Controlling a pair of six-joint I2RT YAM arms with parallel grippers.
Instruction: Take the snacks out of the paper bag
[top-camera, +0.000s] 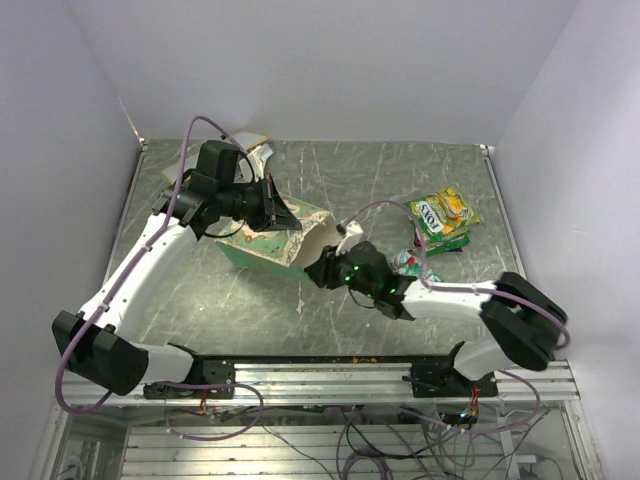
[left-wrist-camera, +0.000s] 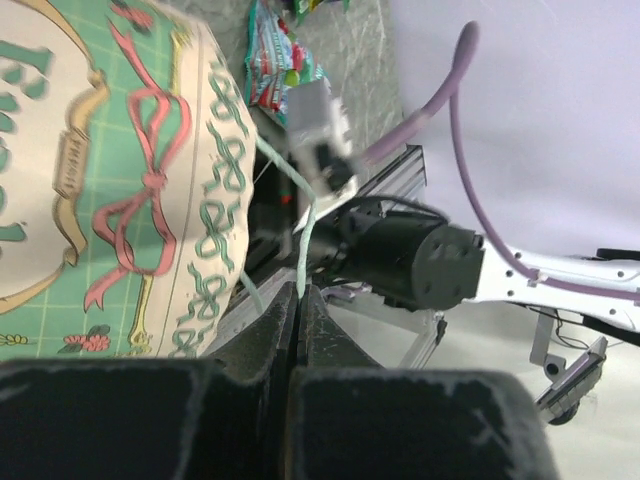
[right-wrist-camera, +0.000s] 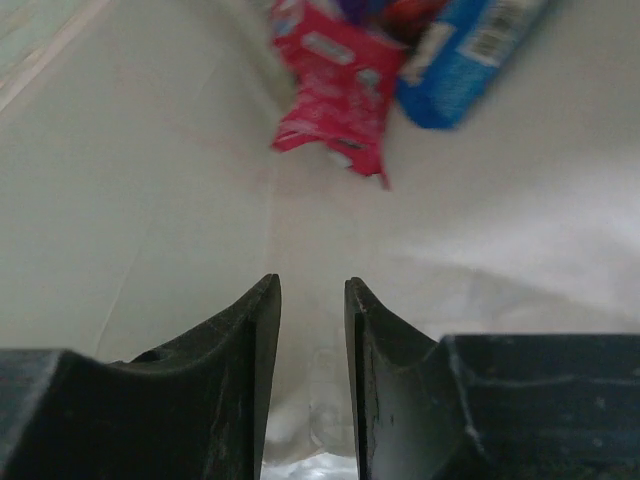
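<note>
The pink packet (right-wrist-camera: 335, 95) and a blue packet (right-wrist-camera: 465, 60) lie deep in the paper bag (top-camera: 270, 245) — tipped on its side left of centre on the table (top-camera: 400, 170) — so with our left gripper (left-wrist-camera: 300, 300) clamped on the string handle (left-wrist-camera: 305, 230) to steady it, our right gripper (right-wrist-camera: 311, 290), fingers (right-wrist-camera: 255, 330) slightly apart, should reach straight in, low.

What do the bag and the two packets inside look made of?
Bag: matt printed paper, going by the torn, creased rim. Pink packet and blue packet: probably thin plastic film, crinkled with printed labels; the blur hides any gloss.
</note>
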